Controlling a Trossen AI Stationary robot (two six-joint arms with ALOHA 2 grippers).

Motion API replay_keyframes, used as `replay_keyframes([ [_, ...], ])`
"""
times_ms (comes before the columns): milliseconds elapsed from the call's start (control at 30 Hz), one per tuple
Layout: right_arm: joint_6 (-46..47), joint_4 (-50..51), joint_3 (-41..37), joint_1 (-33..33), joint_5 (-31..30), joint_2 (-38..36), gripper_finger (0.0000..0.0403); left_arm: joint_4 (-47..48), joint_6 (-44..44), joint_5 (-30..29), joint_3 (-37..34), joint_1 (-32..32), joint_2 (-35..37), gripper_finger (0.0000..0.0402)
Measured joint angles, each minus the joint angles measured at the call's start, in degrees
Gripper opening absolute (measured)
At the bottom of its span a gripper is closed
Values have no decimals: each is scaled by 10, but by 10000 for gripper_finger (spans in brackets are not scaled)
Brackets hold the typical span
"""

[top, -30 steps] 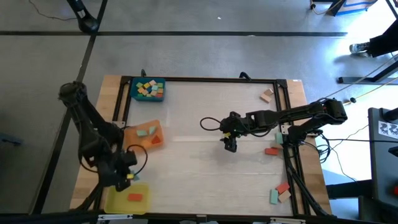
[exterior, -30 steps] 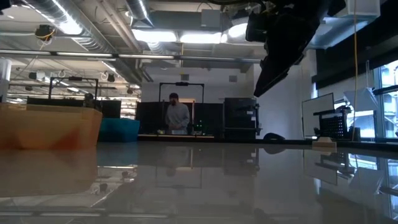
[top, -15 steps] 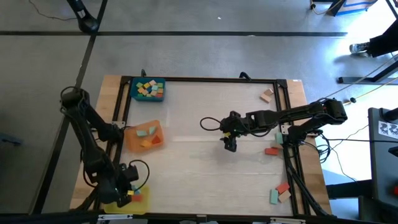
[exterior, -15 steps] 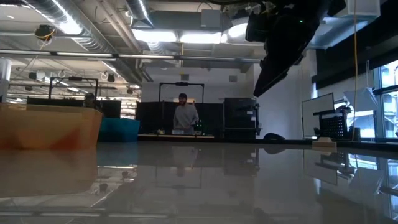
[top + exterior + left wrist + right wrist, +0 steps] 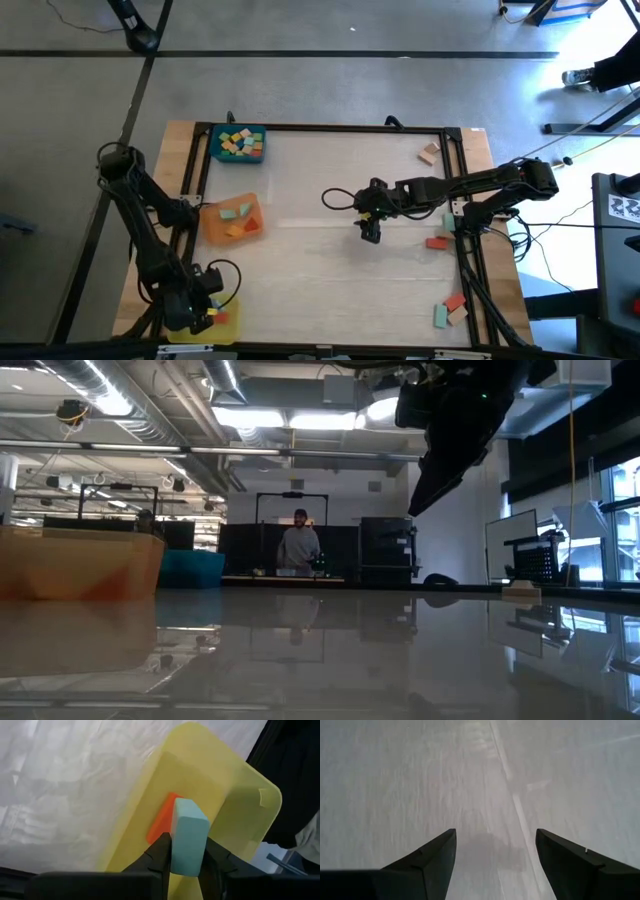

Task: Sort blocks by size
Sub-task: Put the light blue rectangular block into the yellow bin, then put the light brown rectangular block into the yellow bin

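Pale and shiny, the big wooden-edged tabletop (image 5: 330,270) sat inside a dark frame on a grey floor. At its near left corner the left gripper (image 5: 186,851) hung over the flat yellow plastic tray (image 5: 235,810). Its two dark fingers (image 5: 161,851) were closed tight on a light teal wooden block (image 5: 188,836), one finger on each side. The block stood up between them, just above an orange wooden block (image 5: 161,820) lying flat in the yellow tray. I could not tell if the teal block touched the orange one. From above, the arm covered most of the yellow tray (image 5: 226,318), and only a small bit of the held block could be seen.

The right gripper (image 5: 495,850) waited over the bare middle of the tabletop with its fingers spread wide and nothing between them.

A flat orange tray (image 5: 230,218) at the left held a few small blocks, and a blue tray (image 5: 238,145) at the far left corner held many. More loose blocks (image 5: 450,308) lay along the right edge, too small to count well.

From tabletop height, the room behind was dim, and a person (image 5: 299,546) stood far back.
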State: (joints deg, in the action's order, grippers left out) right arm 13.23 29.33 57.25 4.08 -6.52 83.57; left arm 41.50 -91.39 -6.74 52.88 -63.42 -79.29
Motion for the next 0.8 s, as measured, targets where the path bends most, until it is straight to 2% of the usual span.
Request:
replay_keyframes([
  [233, 0, 7, 0, 0, 0, 0, 269, -1, -15, 2, 0, 10, 0, 66],
  [400, 0, 8, 0, 0, 0, 0, 269, 13, -30, 7, 0, 10, 0, 130],
  [500, 0, 8, 0, 0, 0, 0, 269, 16, -25, 41, 0, 16, 1, 168],
  [567, 0, 8, 0, 0, -1, 0, 269, 17, -13, 78, 0, 23, 7, 185],
  [633, 0, 8, 0, 0, -1, 0, 269, 16, -12, 88, 0, 29, 22, 194],
  [700, 0, 8, 0, 0, -1, 0, 269, 14, 6, 69, 0, 35, 42, 197],
  [800, 0, 8, 0, 0, -1, 0, 269, 13, 60, 5, 0, 50, 83, 198],
])
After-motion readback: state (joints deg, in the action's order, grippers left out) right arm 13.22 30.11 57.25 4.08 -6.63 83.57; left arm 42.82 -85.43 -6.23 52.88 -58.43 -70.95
